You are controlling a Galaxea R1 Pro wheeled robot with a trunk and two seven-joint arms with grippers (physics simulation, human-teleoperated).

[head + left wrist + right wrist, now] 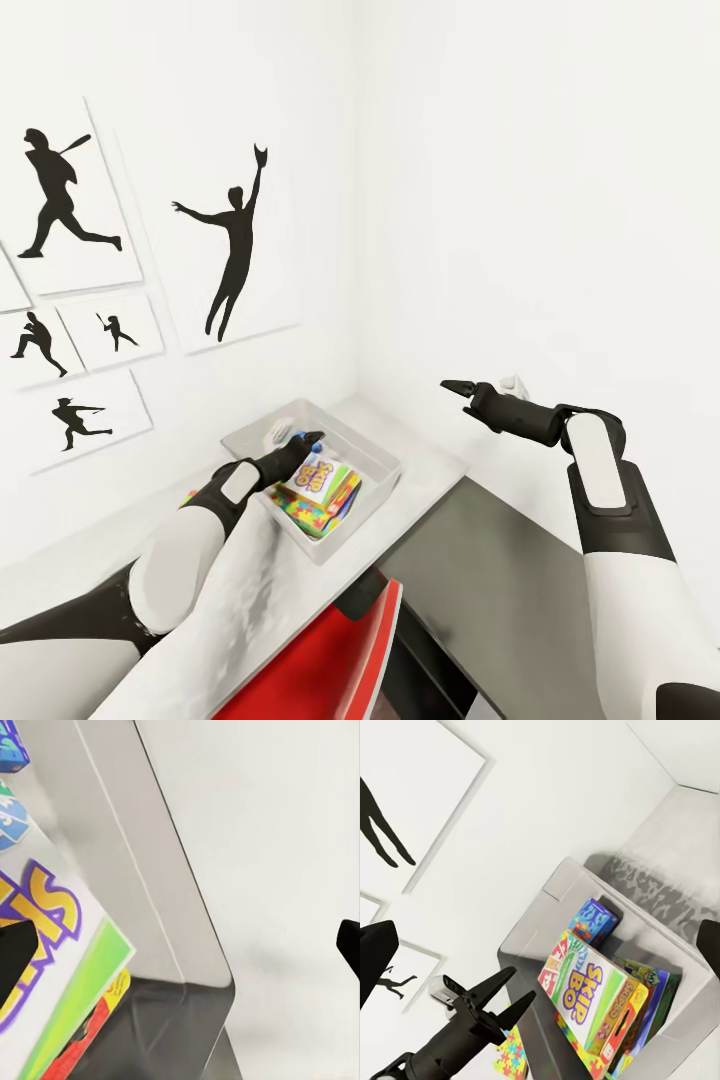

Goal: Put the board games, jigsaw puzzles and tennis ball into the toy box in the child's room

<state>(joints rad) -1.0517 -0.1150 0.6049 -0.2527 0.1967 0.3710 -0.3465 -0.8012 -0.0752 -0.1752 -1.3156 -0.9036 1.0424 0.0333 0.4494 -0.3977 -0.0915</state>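
Toy box (375,445): translucent grey plastic, smooth. Game box (592,997): glossy printed card. Table (425,475): matt white. Chair (330,660): glossy red.

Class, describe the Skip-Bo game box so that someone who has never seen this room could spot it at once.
Find the pale table in the white room's corner, under the silhouette pictures. On it stands a translucent grey toy box. Among the games inside, the Skip-Bo box lies on top, white and green with big yellow, purple-edged letters; its smaller neighbour is mostly blue.

The pale table (420,480) bears the translucent toy box (375,450).
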